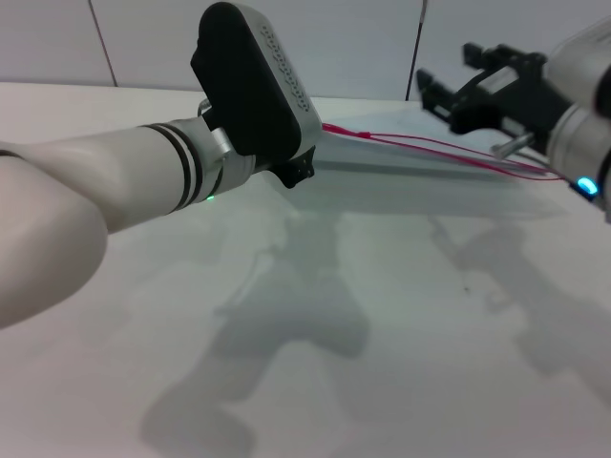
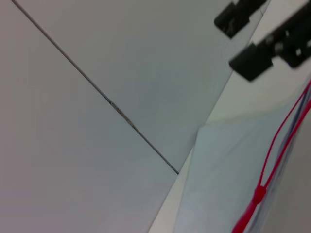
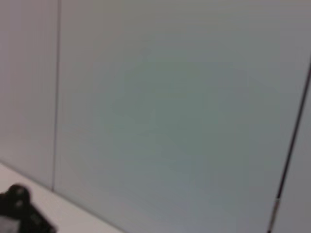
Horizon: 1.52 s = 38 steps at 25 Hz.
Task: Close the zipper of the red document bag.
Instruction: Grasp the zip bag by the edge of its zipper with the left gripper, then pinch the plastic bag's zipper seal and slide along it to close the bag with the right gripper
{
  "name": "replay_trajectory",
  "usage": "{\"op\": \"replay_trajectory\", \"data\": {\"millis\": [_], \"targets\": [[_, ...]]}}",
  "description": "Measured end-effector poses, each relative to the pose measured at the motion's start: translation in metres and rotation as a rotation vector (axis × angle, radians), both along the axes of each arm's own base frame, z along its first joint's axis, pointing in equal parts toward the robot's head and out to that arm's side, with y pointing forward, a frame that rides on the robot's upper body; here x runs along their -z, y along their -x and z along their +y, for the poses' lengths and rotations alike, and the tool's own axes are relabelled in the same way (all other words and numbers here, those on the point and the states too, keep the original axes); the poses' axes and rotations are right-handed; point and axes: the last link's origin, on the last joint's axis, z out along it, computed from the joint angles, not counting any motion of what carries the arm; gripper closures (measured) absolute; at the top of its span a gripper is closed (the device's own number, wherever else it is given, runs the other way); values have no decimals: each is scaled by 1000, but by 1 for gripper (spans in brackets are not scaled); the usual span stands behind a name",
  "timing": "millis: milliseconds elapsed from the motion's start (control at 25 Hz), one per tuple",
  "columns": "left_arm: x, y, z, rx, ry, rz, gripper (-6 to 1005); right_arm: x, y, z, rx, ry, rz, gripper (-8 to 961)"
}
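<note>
The document bag [image 2: 228, 170] is raised off the white table at its near edge, pale and translucent. Its red zipper [image 1: 430, 145] runs along the near edge from behind my left hand toward my right one. The small slider tab [image 2: 260, 194] sits near the left wrist camera; beyond it the zipper [image 2: 279, 141] splits into two red lines. My left gripper [image 1: 291, 170] hangs over the left end of the zipper, mostly hidden behind its own wrist housing. My right gripper [image 1: 444, 72] hovers above the right end of the zipper, open and holding nothing; the left wrist view also catches this gripper [image 2: 240, 41].
The white table [image 1: 382, 315] stretches toward me. A pale panelled wall [image 3: 170, 107] with dark seams stands just behind the bag. A black part [image 3: 19, 213] shows low in the right wrist view.
</note>
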Motion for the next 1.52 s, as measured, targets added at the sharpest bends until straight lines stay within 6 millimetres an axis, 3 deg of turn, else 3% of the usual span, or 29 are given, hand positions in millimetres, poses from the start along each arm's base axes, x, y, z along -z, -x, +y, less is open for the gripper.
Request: {"op": "replay_trajectory", "data": {"millis": [440, 680, 1160, 1520], "targets": [[-1, -1, 0, 4, -5, -4, 972, 29, 20, -7, -85, 82, -109, 337], [-1, -3, 1, 8, -3, -4, 971, 48, 18, -6, -117, 129, -190, 337], [0, -8, -1, 25, 0, -5, 973, 56, 10, 3, -119, 144, -246, 417], [-1, -12, -1, 36, -2, -8, 973, 57, 14, 7, -144, 144, -275, 412]]}}
